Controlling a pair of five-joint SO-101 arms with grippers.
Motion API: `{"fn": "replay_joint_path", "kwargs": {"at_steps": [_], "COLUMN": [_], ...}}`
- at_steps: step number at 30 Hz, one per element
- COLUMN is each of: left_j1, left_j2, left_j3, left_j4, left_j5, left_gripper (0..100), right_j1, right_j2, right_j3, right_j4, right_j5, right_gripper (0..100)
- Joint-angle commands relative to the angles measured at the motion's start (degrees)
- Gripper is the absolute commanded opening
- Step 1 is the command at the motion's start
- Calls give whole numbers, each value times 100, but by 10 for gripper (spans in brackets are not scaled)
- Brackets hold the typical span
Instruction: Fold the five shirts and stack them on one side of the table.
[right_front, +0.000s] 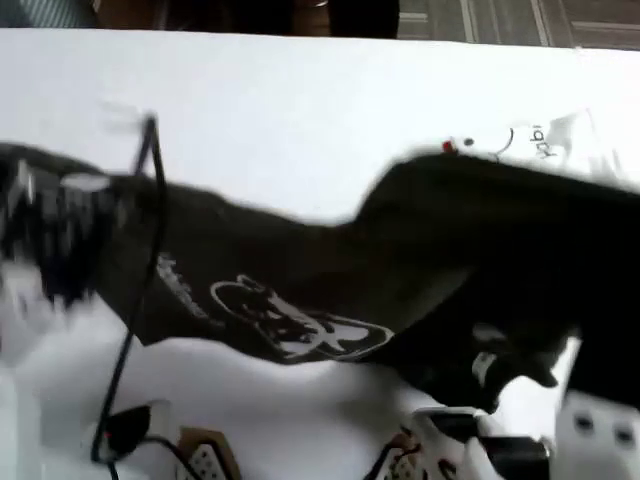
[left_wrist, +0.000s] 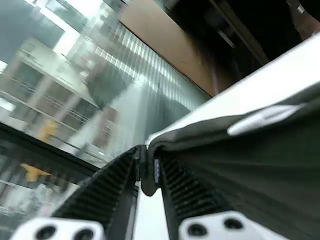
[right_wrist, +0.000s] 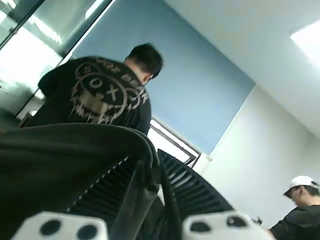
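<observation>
Around: a white tabletop (right_front: 300, 90); a thin black cable (right_front: 127, 335) trailing down across one end; a white printed cloth (right_front: 560, 140) lying flat at the far corner, just beyond the dark fabric. Stretched across the middle, held at both ends: a black fabric shirt with a white graphic (right_front: 420, 260). Left gripper (left_wrist: 148, 172) pinched narrow on the shirt's folded edge, beside the table rim. Right gripper (right_wrist: 150, 175) clamped on a bunch of the same fabric, pointing up toward the ceiling.
</observation>
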Motion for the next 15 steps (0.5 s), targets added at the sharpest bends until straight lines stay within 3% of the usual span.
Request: {"fn": "replay_joint_path", "kwargs": {"at_steps": [1, 15], "left_j1": [-70, -141], "left_j2": [-255, -853], "left_j3": [-40, 848], "left_j4": [62, 44], "left_j5": [79, 79], "left_gripper": [28, 28], "right_j1": [75, 75], "right_j2": [-66, -101], "right_j3": [0, 0], "right_j4": [40, 57], "right_j5": [-9, -9], "right_gripper": [19, 19]}}
